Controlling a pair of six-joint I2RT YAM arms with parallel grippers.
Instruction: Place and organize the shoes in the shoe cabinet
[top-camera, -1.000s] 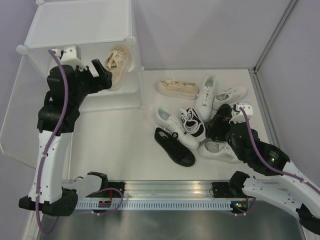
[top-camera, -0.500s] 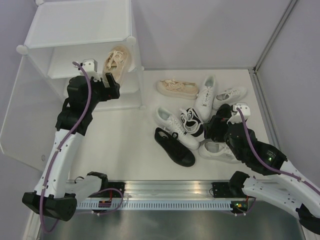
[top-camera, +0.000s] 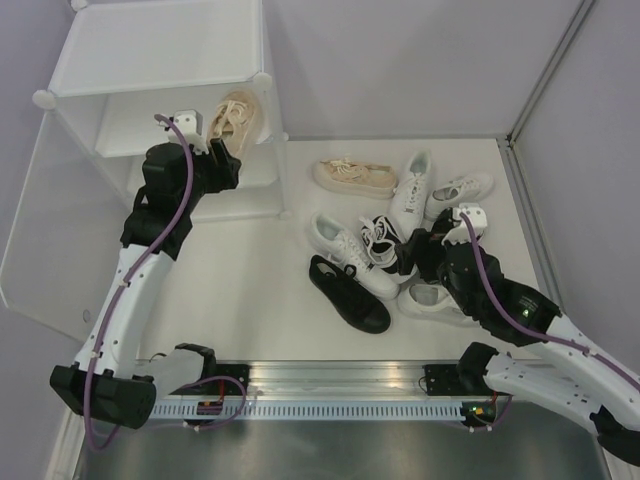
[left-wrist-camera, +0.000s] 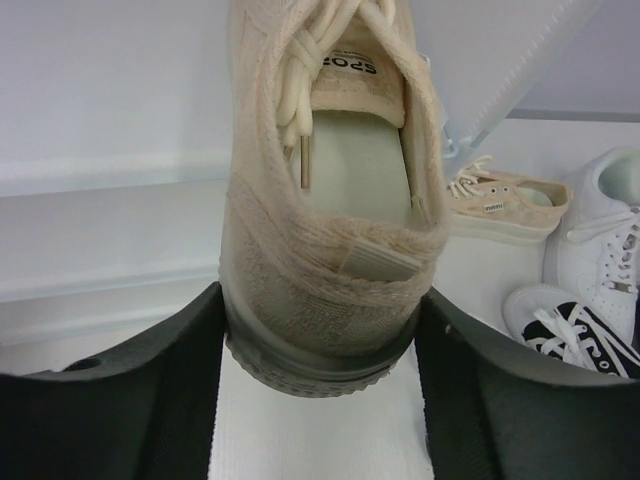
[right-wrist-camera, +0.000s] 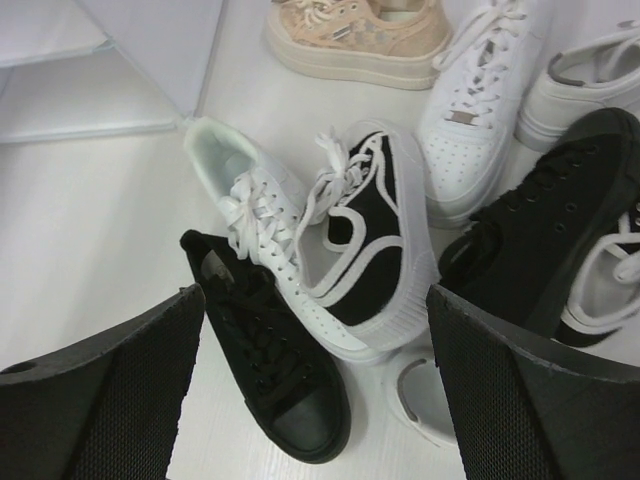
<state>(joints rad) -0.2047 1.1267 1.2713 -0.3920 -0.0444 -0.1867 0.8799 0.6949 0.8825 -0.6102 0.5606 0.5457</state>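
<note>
The white shoe cabinet (top-camera: 160, 50) stands at the back left. One beige shoe (top-camera: 235, 125) sits on its upper shelf, heel toward me. My left gripper (top-camera: 222, 155) has its two fingers pressed against both sides of that shoe's heel (left-wrist-camera: 330, 250), shut on it. The other shoes lie in a pile at the right: a second beige shoe (top-camera: 355, 177), a black-and-white shoe (right-wrist-camera: 375, 240), a black shoe (right-wrist-camera: 270, 360) and several white ones. My right gripper (right-wrist-camera: 312, 300) hovers open above the black and the black-and-white shoes, holding nothing.
The cabinet's frosted door panel (top-camera: 40, 230) hangs open at the far left. A second black shoe (right-wrist-camera: 550, 230) lies partly under my right arm. Grey walls close the table at the back and right. A metal rail (top-camera: 330, 385) runs along the near edge.
My left arm has moved right and in toward the beige shoe, and its jaws have closed onto the heel. My right gripper has shifted left over the pile.
</note>
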